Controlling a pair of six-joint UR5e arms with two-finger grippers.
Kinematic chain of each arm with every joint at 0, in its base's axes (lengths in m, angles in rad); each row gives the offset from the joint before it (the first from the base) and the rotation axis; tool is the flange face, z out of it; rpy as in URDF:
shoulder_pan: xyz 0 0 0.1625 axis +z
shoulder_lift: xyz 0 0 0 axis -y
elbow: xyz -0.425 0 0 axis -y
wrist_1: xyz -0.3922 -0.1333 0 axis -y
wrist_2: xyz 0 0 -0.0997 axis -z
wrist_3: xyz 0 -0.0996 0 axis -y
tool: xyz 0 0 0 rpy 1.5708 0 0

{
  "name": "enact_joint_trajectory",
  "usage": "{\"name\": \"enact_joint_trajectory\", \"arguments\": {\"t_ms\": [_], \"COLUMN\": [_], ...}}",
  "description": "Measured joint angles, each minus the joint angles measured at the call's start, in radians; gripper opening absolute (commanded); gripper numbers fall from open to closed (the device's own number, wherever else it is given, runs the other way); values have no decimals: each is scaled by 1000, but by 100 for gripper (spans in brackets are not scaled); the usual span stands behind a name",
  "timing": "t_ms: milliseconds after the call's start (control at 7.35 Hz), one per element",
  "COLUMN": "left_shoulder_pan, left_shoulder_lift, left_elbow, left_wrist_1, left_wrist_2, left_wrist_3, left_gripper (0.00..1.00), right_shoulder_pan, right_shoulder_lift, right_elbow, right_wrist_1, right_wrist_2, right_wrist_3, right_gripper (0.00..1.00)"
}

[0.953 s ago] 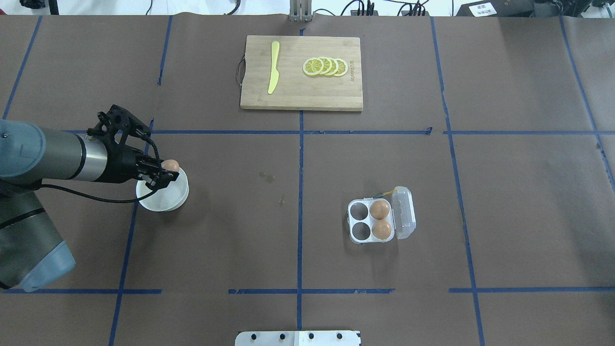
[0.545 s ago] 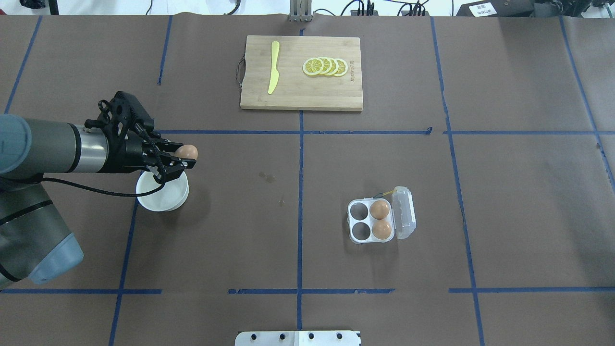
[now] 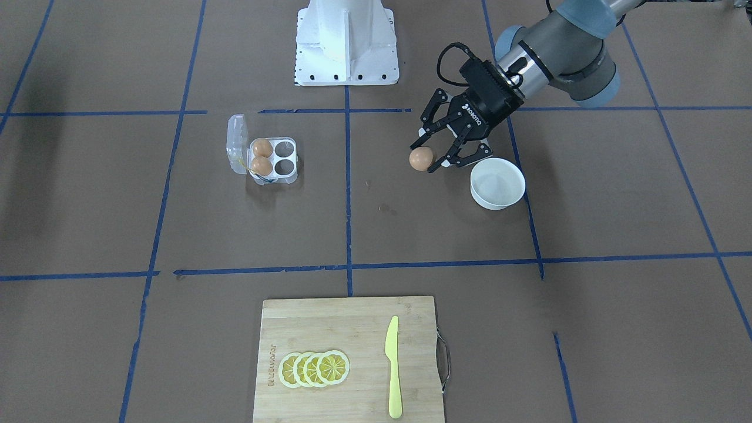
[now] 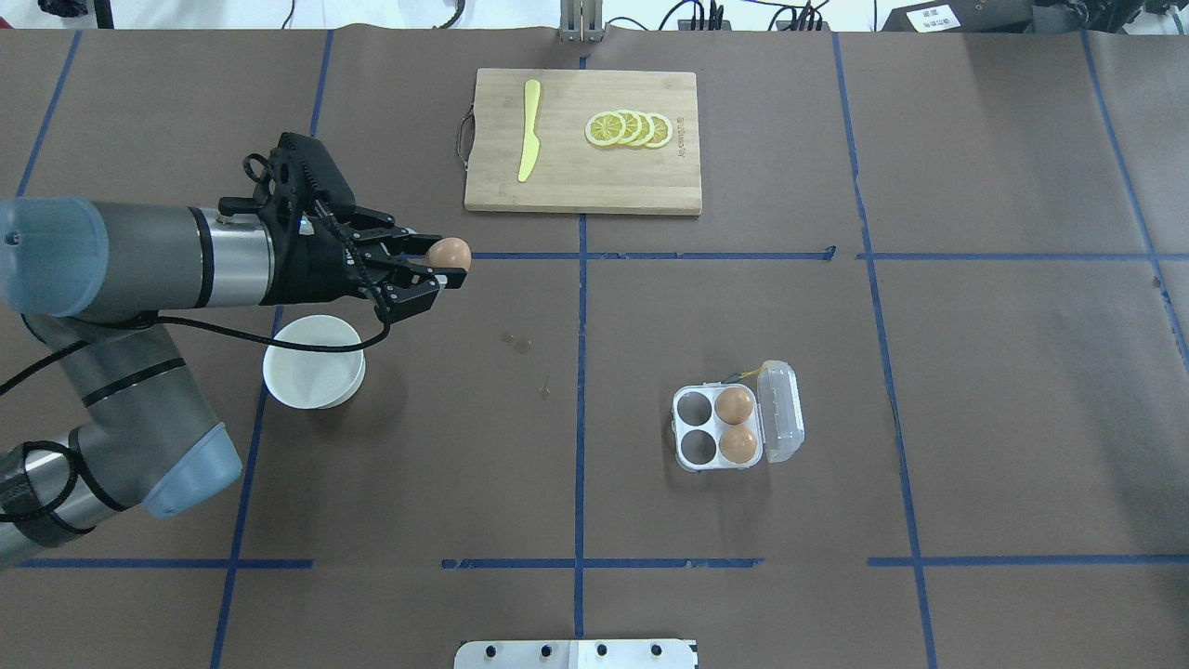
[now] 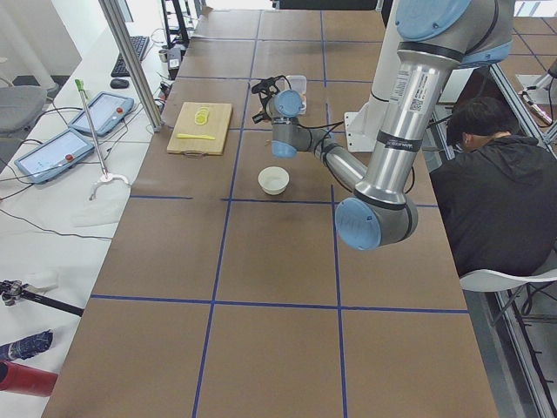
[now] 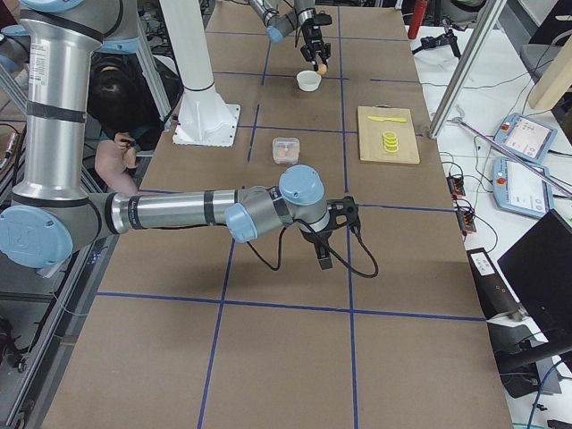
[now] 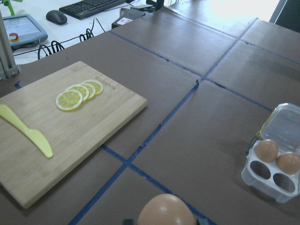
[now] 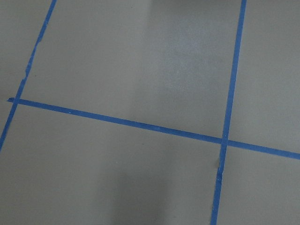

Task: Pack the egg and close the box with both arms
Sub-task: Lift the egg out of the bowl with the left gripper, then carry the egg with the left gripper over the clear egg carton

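My left gripper (image 4: pixel 444 265) is shut on the light-brown egg (image 4: pixel 451 251) and holds it in the air beyond the white bowl (image 4: pixel 313 364). The egg also shows in the front view (image 3: pixel 420 158) and at the bottom of the left wrist view (image 7: pixel 165 212). The clear box (image 4: pixel 695 429) stands right of centre with its lid (image 4: pixel 780 411) open. Two brown eggs fill its right cups and its two left cups are empty. My right gripper (image 6: pixel 322 259) shows only in the right side view, low over bare table; it is open.
A wooden cutting board (image 4: pixel 576 181) at the far centre carries a yellow knife (image 4: pixel 529 130) and lemon slices (image 4: pixel 629 128). Blue tape lines cross the brown table. The white robot base (image 3: pixel 346 44) stands at the near edge. A person sits beside the table (image 5: pixel 492 183).
My left gripper has lifted the egg out of the white bowl and carried it up and to the right, toward the table's middle. The box has not moved.
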Motion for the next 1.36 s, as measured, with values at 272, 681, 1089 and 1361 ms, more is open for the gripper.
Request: {"name": "enact_joint_trajectory", "arguments": {"t_ms": [272, 681, 1089, 1361], "left_shoulder_pan": [94, 289, 370, 389], "left_shoulder_lift": [-86, -194, -292, -351], "left_elbow": [58, 187, 313, 400], "left_wrist_1": [-66, -202, -219, -221], "left_wrist_2": [136, 385, 480, 484], "left_wrist_3": [24, 119, 279, 358], "left_gripper": [3, 4, 6, 12], "right_shoulder_pan": [0, 1, 1, 2], "right_shoulder_lift": [-1, -1, -2, -2], "right_elbow": [0, 1, -1, -1], "right_wrist_1": [0, 0, -1, -1], "right_wrist_2": [-1, -1, -2, -3], "right_wrist_3": [0, 1, 0, 2], "right_gripper": [100, 100, 100, 100]}}
